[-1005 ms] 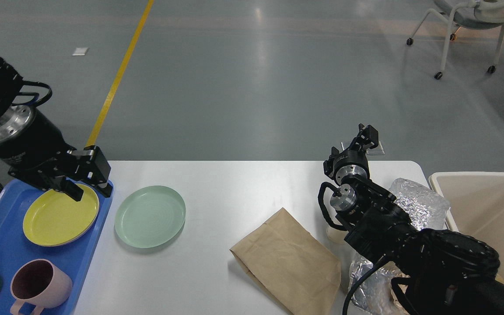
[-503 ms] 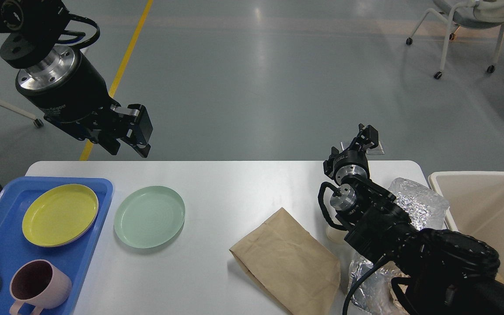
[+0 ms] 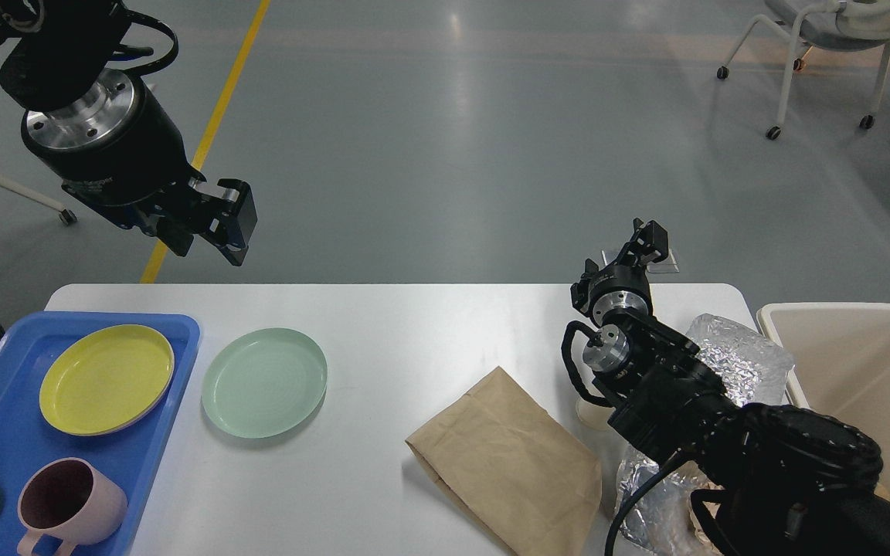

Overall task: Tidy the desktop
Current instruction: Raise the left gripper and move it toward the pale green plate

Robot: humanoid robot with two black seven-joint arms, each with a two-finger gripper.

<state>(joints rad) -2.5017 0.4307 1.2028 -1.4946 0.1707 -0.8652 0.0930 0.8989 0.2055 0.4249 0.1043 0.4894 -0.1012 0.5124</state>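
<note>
- Where the white worktop (image 3: 399,363) fills the lower middle of the head view, its rounded far corners show and its far edge meets grey floor.
- Pale green plate (image 3: 264,382) lies flat on the bare worktop, left of centre, just beside the blue tray (image 3: 174,363) but apart from it.
- Tray sits on the worktop's left end; inside it a yellow plate (image 3: 106,379) at the far part, a pink mug (image 3: 66,506) nearer, mouth up, and a dark teal item cut off by the frame edge.
- Brown paper bag (image 3: 511,463) lies flat, right of centre.
- Crinkled silver foil wrapper (image 3: 746,359) lies at the right end, largely behind the right arm.
- Beige bin (image 3: 862,371) stands beside the worktop's right edge.
- Left tool (image 3: 209,235) hangs high above the worktop's left part, fingers apart, holding nothing.
- Right tool (image 3: 643,238) rises over the far right edge; its fingers are apart.
</note>
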